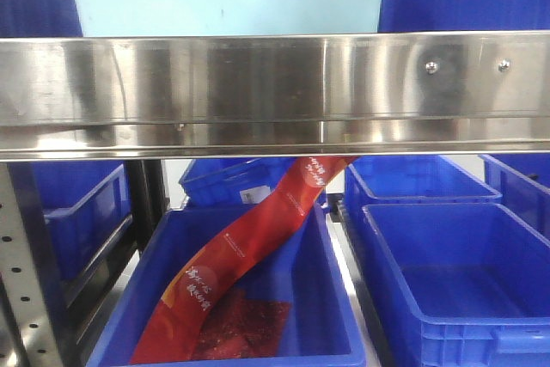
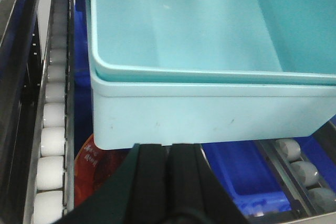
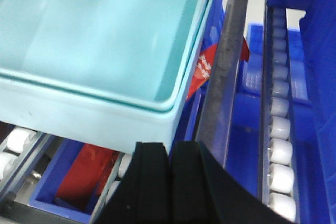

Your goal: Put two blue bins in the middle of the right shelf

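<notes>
Two light-blue bins [image 2: 210, 66], nested one inside the other, are sitting on the roller shelf, filling the upper part of both wrist views and showing at top centre of the front view. Left gripper [image 2: 168, 166] is hovering at bottom centre of its view, just below the bins' near wall, fingers pressed together, clenched on nothing. Right gripper [image 3: 169, 171] is sitting at bottom centre of its view by the bins' near corner, likewise closed and empty.

Judgement: this is a two-arm step, and both claws are needing to part before they can take the rim. Grips should be landing at matching height on the outer bin's lip, so the stack is lifting level and the inner bin isn't sliding out.

Around: white rollers [image 2: 52, 140] are running down the left edge of the left view, more at right in the right view. Steel shelf rail [image 1: 275, 92] is crossing the front view. Below it, a dark-blue crate [image 1: 249, 298] holding red packets [image 1: 241, 255], another dark-blue crate [image 1: 464, 281] at lower right. The flat metal rail beside the bins' right side is likely crowding the right arm.
</notes>
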